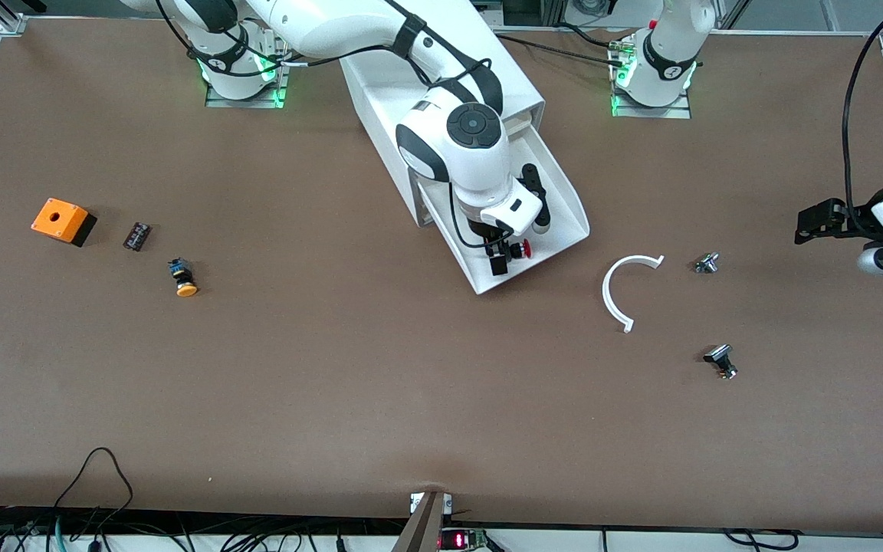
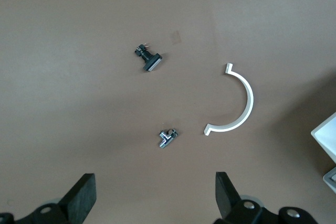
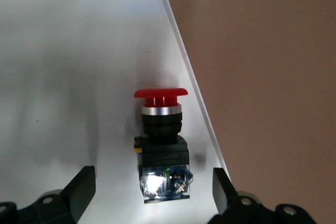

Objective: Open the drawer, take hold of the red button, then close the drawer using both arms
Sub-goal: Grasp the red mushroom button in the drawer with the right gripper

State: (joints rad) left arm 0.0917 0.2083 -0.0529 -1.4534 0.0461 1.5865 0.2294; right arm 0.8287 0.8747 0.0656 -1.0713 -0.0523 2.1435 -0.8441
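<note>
The wide shallow white plastic drawer (image 1: 560,230) stands pulled out of the white boxy cabinet (image 1: 411,115) near the table's edge where the arm bases are, and the small push button with a round red mushroom cap and black body (image 1: 516,250) lies on its side in it, close to the drawer's front lip. The right gripper (image 1: 500,257) is down over the drawer, straddling the button; the right wrist view shows the button (image 3: 160,145) between the two black fingertips (image 3: 79,187).

The risk, as I judge it, is the wall: the button lies so close to the drawer's front that one finger may catch the sloped plastic on closing, shove the drawer, or pinch the clear terminal end and let the round body roll free. A grip across the black body looks safer than one on the cap.

The right jaws are wide, touching nothing and holding nothing. The left gripper (image 2: 155,198) waits in the air over the table's end nearest the left arm, jaws wide and empty, above a white plastic half-ring (image 2: 236,103) and two small metal-and-black parts (image 2: 168,138).
</note>
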